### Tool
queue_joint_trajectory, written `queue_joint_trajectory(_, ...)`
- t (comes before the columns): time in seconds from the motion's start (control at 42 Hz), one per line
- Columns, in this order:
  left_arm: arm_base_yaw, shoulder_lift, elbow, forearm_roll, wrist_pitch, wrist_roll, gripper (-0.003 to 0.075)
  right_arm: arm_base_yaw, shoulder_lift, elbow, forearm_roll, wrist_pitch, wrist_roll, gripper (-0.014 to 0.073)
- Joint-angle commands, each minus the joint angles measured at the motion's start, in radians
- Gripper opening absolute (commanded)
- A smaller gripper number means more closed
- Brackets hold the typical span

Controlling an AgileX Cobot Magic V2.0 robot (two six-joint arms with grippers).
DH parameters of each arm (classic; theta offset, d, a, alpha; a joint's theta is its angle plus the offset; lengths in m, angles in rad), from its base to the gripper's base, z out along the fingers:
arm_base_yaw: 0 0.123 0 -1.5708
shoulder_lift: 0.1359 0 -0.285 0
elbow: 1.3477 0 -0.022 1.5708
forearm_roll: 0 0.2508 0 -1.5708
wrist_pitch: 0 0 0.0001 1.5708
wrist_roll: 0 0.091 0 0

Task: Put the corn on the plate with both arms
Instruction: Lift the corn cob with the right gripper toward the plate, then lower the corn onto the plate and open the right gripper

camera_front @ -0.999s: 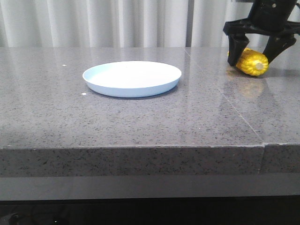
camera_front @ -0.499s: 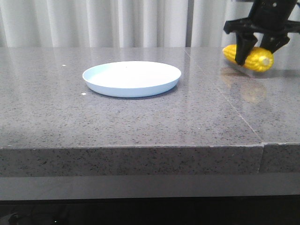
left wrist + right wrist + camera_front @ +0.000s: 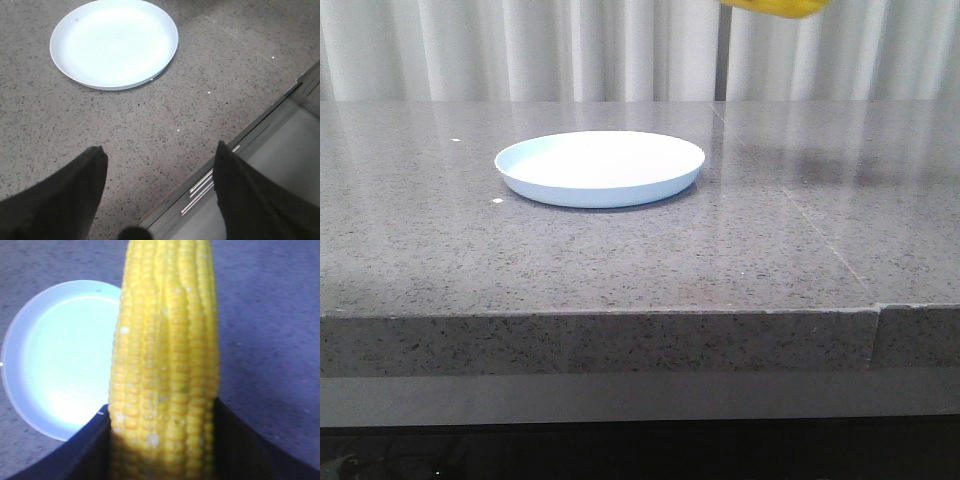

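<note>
The yellow corn (image 3: 167,355) fills the middle of the right wrist view, clamped between the two dark fingers of my right gripper (image 3: 165,440). In the front view only its lower edge (image 3: 780,7) shows at the top right, high above the table. The pale blue-white plate (image 3: 600,167) lies empty on the grey table, left of centre; it also shows in the left wrist view (image 3: 114,42) and the right wrist view (image 3: 60,360). My left gripper (image 3: 160,165) is open and empty above the table's front edge, well short of the plate.
The grey speckled stone table (image 3: 770,240) has a seam running back on its right part. A white curtain (image 3: 520,50) hangs behind it. The table's front edge and a metal rail (image 3: 225,170) run under my left gripper.
My right gripper closed on the corn, lifted it off the table at the right and carried it up and left, almost out of the top of the front view. The plate has not moved.
</note>
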Motion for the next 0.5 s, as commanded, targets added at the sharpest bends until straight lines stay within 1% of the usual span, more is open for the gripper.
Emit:
queue_joint_trajectory(0.0,-0.008,-0.011,-0.027,-0.009,-0.071,-0.001,0.0438,0.068,-0.034,-0.030,0.012,-0.081,0.042,0.0251)
queue_joint_trajectory(0.166,-0.008,-0.011,-0.027,-0.009,-0.071,-0.001,0.0438,0.140,0.038,-0.030,0.011,-0.163,0.108,0.0251)
queue_joint_trajectory(0.285,-0.008,-0.011,-0.027,-0.009,-0.071,-0.001,0.0438,0.152,0.103,-0.030,0.011,-0.185,0.138,0.0251)
queue_joint_trajectory(0.476,-0.008,-0.011,-0.027,-0.009,-0.071,-0.001,0.0438,0.152,0.194,-0.030,0.011,-0.196,0.144,0.0251)
